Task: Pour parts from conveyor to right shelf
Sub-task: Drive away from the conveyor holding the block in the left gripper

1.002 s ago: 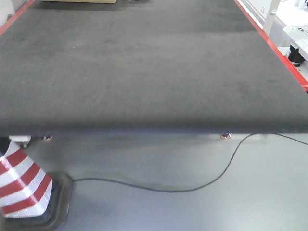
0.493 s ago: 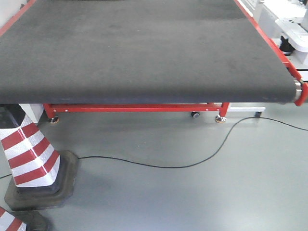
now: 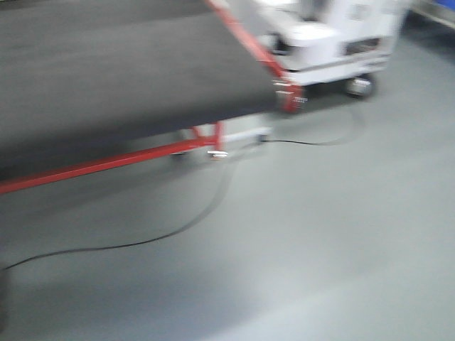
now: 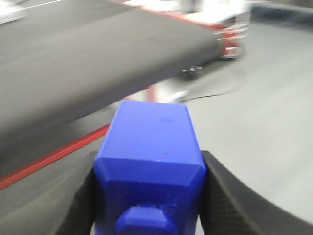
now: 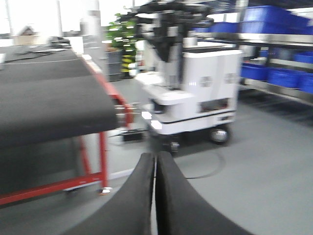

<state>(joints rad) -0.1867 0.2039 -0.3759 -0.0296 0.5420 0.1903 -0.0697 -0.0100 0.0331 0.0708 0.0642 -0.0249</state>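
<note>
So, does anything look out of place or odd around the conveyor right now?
Only a loose black cable snaking across the floor from under the conveyor, a possible snag for wheels. Nothing looks spilled or damaged, though the views are blurred.

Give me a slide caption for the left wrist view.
Left claw gripping a blue block, with the grey conveyor belt blurred behind.
</note>
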